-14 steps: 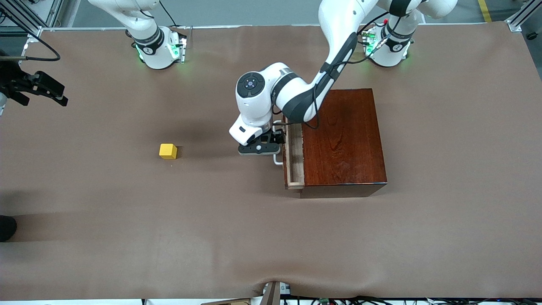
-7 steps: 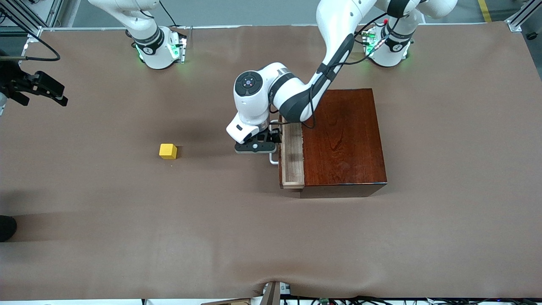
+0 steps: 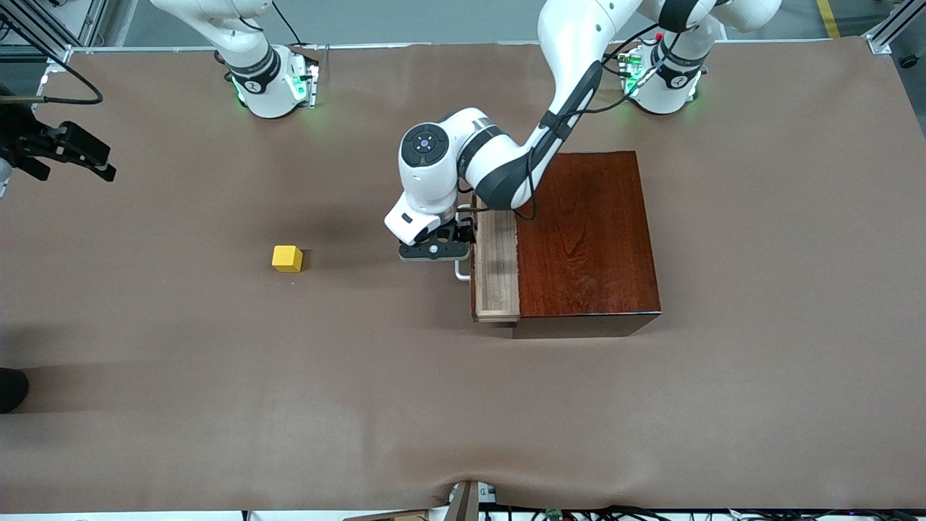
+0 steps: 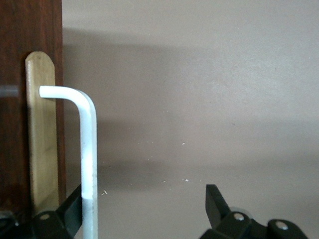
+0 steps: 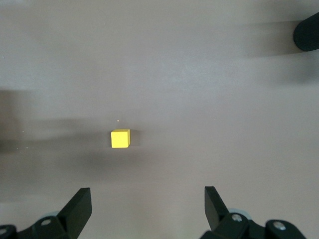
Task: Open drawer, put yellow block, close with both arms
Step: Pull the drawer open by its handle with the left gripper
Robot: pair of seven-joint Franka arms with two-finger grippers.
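Drawer (image 3: 496, 264) partly out of the dark box (image 3: 587, 235) — the left gripper (image 3: 434, 250), fingers spread, hooks its white handle (image 4: 87, 164). Right gripper (image 5: 147, 209), fingers wide apart and empty, hangs over the table's (image 3: 217, 376) right-arm end, the yellow block (image 3: 287, 258) well apart from the drawer.

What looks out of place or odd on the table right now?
Nothing stands out. The drawer is partly out and square to its box, the left gripper at its handle. The yellow block sits flat on the mat.
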